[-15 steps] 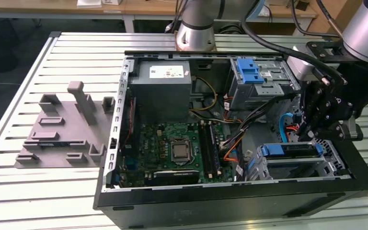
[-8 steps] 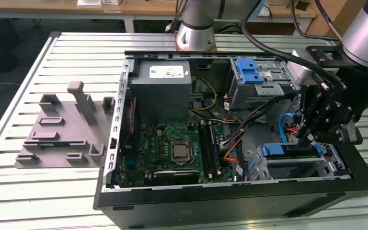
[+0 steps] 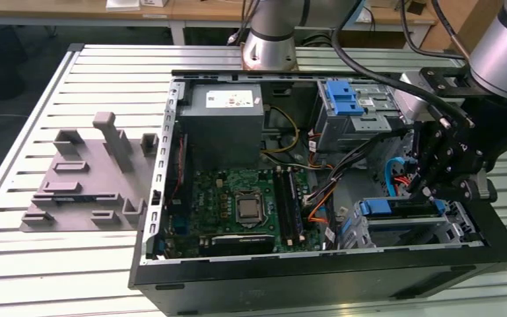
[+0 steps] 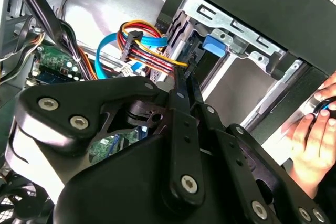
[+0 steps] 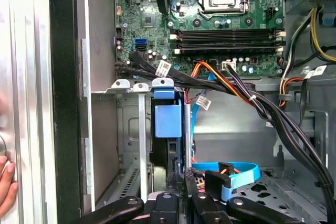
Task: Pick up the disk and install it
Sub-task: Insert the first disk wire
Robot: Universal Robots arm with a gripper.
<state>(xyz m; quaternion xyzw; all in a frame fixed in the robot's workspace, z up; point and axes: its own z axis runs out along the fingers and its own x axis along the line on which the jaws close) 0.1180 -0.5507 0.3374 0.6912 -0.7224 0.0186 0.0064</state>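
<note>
The gripper (image 5: 181, 182), jaws together, presses the blue-framed disk (image 5: 168, 121) ahead into its bay; the second wrist view adds a hand (image 4: 315, 135).

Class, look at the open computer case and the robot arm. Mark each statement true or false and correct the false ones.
1. The hand is inside the open computer case, at the drive cage on the exterior view's right. True.
2. The grey slotted stand holds a disk. False: its slots are bare.
3. The grey stand sits inside the case. False: it stands on the table, outside the case.
4. The disk, with its blue carrier, sits upright in the metal drive cage. True.
5. A person's hand is near the case. True.
</note>
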